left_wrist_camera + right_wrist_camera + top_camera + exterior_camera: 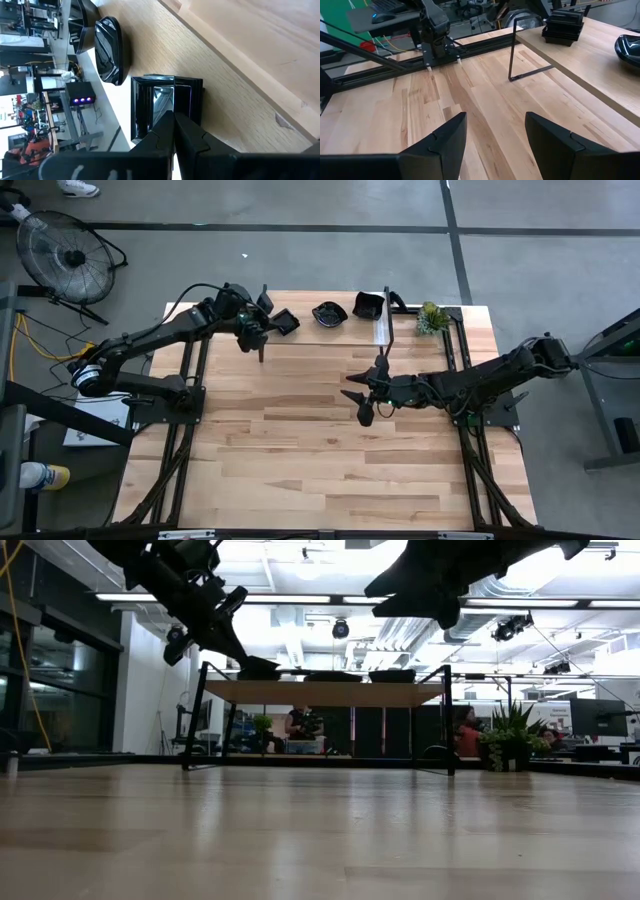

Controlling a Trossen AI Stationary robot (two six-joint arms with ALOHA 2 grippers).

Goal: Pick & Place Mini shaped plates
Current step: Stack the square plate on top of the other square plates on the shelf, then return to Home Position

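Glossy black mini shaped plates sit on a raised wooden shelf (330, 330) along the table's far edge: a stack of square plates (286, 321), a wavy one (329, 313) and another stack (368, 305). My left gripper (174, 116) is shut, its fingertips at the near rim of the square stack (150, 100), which lies near the shelf's left end. My right gripper (362, 400) hangs open over the table's middle right with nothing between its fingers (495, 135). The right wrist view also shows the square stack (563, 25) and the wavy plate (630, 47). My left gripper's shut fingertips (167, 122) stand in front of the middle of the square stack's near rim (186, 107), slanting down from the table's left. The fingers hide the meeting place, so I cannot tell whether they touch or pinch the rim. The stack lies on the shelf.
A small green plant (432, 318) stands at the shelf's right end. A thin black leg (512, 50) holds the shelf up. The wide wooden table (320, 460) stretches toward the near edge. A fan (65, 255) stands on the floor beyond the left arm.
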